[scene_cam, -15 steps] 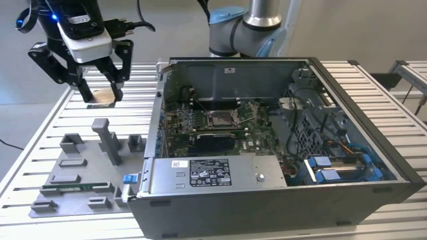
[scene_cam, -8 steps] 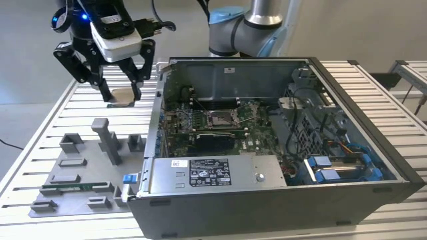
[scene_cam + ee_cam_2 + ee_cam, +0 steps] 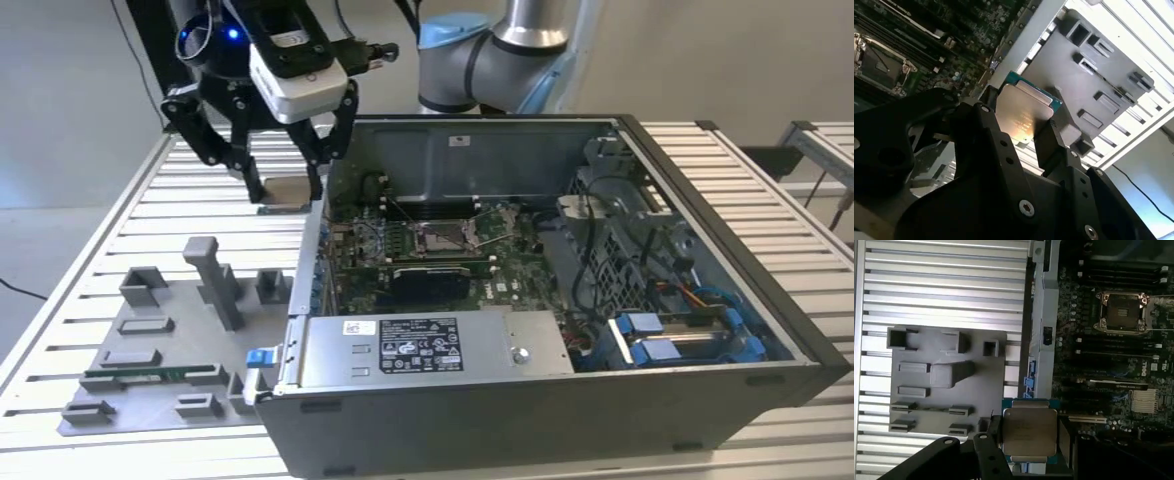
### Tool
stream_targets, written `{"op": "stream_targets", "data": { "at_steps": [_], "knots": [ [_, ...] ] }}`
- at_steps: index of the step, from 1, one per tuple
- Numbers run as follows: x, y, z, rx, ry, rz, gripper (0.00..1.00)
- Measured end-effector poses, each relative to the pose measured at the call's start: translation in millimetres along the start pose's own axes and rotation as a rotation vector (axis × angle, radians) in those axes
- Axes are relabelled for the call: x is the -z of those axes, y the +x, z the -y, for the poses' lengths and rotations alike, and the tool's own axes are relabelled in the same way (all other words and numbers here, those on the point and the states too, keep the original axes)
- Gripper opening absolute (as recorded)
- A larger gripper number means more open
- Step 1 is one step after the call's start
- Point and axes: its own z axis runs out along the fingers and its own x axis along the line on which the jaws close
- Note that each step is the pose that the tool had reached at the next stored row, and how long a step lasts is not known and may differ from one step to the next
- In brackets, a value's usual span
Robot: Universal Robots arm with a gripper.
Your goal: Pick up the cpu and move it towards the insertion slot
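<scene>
Held aloft: the cpu (image 3: 1030, 435), a flat square chip with silvery top and teal-green rim, clamped at two opposite edges between the black fingers (image 3: 1051, 145) of the gripper (image 3: 284, 195). Seen in the exterior view as a pale slab (image 3: 286, 192) pinched at the fingertips, raised above the slatted tabletop (image 3: 147, 220), just outside the open computer case (image 3: 561, 420) at about 9 o'clock from its back corner. Well apart from the chip, inside the case: the insertion slot (image 3: 443, 236), a square socket with shiny metal frame and wire lever near the middle of the green motherboard (image 3: 501, 285), toward 4 o'clock from the gripper in the exterior view. Visible in both wrist views as well, frame standing open around a dark centre (image 3: 1124, 314) (image 3: 877, 66). Below the gripper at 6 to 7 o'clock in the exterior view, lying flat on the tabletop: a grey parts fixture (image 3: 160, 350) with raised blocks and pockets, a thin green memory stick (image 3: 154, 375) resting in one of its grooves. Behind the case, the arm's pale blue and grey joint (image 3: 487, 50).
</scene>
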Motion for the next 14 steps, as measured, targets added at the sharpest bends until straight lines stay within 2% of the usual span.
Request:
{"op": "stream_targets", "data": {
  "at_steps": [14],
  "knots": [
    [-0.5,-63.7,2.6,0.0,0.0,0.0,0.0]
  ]
}}
